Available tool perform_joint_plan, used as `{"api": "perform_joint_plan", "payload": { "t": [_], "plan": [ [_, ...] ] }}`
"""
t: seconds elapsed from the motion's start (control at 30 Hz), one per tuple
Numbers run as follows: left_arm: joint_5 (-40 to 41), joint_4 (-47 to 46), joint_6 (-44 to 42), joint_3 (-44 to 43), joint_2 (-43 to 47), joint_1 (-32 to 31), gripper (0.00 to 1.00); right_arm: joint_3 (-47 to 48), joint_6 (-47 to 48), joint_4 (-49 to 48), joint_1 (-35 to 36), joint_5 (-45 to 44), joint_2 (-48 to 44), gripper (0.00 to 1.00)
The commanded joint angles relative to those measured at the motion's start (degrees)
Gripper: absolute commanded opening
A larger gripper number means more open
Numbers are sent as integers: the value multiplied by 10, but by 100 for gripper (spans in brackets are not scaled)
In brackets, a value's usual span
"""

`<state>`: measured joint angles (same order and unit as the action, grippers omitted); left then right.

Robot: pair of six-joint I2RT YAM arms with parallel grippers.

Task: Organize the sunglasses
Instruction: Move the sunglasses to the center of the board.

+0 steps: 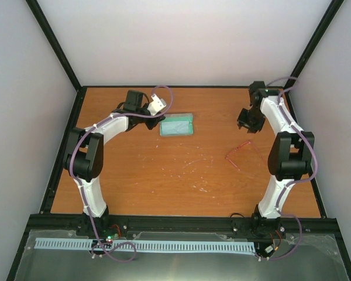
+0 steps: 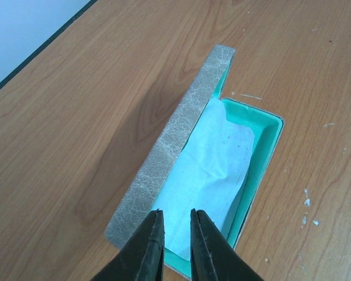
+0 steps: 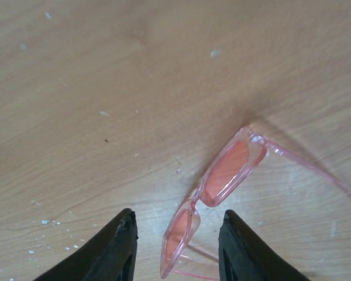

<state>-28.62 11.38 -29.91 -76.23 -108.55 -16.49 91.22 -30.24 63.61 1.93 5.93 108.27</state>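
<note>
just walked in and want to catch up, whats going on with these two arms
A pair of pink translucent-framed sunglasses lies unfolded on the wooden table. The right claw hangs open above them, not gripping yet. The left claw, empty and with only a narrow gap between its fingers, hovers over the open grey rectangular case with teal lining, where a light blue cloth lies inside. The sunglasses are not yet in the case.

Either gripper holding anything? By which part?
Nothing held. Right gripper open over the sunglasses lying on the table; left gripper narrowly open above the cloth in the case.
</note>
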Motion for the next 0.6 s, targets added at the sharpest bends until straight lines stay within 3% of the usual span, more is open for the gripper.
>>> {"api": "perform_joint_plan", "payload": {
  "t": [0.0, 0.13, 0.23, 0.37, 0.57],
  "plan": [
    [-3, -11, -25, -2, 14, 8, 16, 88, 143, 100, 18, -28, 29, 41],
    [1, -17, -43, -1, 8, 9, 16, 101, 254, 92, 42, -39, 26, 53],
    [6, -16, -55, -6, 3, 10, 16, 63, 288, 38, 40, -13, -5, 51],
    [9, -12, -69, -8, 2, 13, 16, 97, 222, 126, 8, 1, 52, 44],
    [7, -10, -70, -7, 4, 14, 16, 101, 129, 173, 8, 84, 85, 44]
  ]
}}
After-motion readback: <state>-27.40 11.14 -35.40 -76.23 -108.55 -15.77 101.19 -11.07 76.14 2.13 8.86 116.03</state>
